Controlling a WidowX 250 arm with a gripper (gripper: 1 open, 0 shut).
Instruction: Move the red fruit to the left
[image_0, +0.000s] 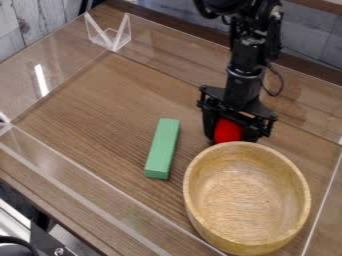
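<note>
The red fruit (231, 130) sits on the wooden table just above the rim of the wooden bowl (251, 196), partly hidden by the fingers. My black gripper (234, 128) comes straight down over it. Its fingers (209, 120) stand on either side of the fruit, close against it. I cannot tell whether they press on it.
A green rectangular block (163, 148) lies left of the fruit on the table (120, 100). Clear plastic walls (40, 75) edge the table at the left and front. A clear plastic stand (108, 32) is at the back left.
</note>
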